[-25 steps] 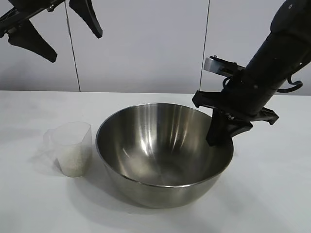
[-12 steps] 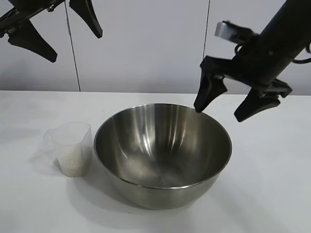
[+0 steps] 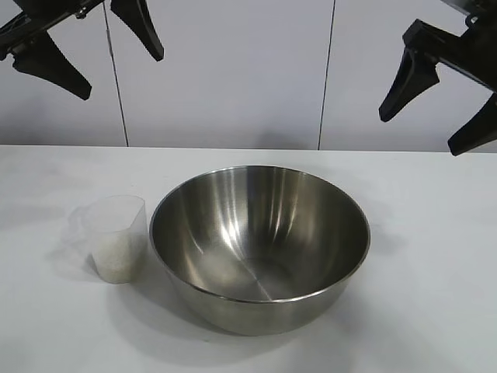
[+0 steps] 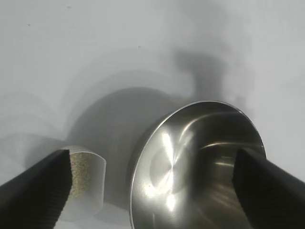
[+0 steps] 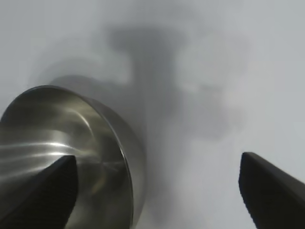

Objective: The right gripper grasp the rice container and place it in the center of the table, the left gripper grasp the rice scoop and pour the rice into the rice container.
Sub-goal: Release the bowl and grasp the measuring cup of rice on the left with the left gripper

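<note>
The steel bowl (image 3: 260, 247) is sitting upright on the white tabletop (image 3: 435, 295), mouth facing up, near the middle. The clear measuring cup (image 3: 115, 237) is standing upright just beside the bowl's left side, holding rice (image 3: 116, 260). The right pincer (image 3: 439, 97) is hanging released above the bowl's right, grasping nothing. The left pincer (image 3: 85, 47) is hanging released above the cup, fingers spread.

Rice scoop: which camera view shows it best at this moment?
The exterior view: the whole rice scoop stands upright on the table, left of the rice container, with rice inside. The left wrist view shows it partly hidden behind a finger. The right wrist view misses it.
</note>
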`<action>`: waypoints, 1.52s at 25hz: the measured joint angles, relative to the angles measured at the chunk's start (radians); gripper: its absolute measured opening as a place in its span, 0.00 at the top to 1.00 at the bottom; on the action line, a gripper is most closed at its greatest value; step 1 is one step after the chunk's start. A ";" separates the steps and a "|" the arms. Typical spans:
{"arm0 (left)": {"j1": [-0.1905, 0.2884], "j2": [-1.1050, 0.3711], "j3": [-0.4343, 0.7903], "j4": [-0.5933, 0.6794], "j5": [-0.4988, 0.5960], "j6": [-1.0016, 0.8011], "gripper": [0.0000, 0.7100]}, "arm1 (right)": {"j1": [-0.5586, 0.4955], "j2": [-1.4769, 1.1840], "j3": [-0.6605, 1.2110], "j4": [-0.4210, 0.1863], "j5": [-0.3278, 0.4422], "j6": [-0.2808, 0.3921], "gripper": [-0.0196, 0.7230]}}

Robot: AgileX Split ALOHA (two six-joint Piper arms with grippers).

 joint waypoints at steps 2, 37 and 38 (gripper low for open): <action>0.000 0.000 0.000 0.000 0.000 0.000 0.07 | 0.000 0.000 0.000 0.024 0.002 -0.008 0.11; -0.003 -0.049 0.042 0.036 -0.266 0.257 0.17 | 0.000 0.000 0.000 0.098 -0.003 -0.011 0.11; -0.007 -0.072 0.072 0.043 -0.330 0.274 0.18 | 0.000 0.000 0.000 0.098 -0.003 -0.011 0.11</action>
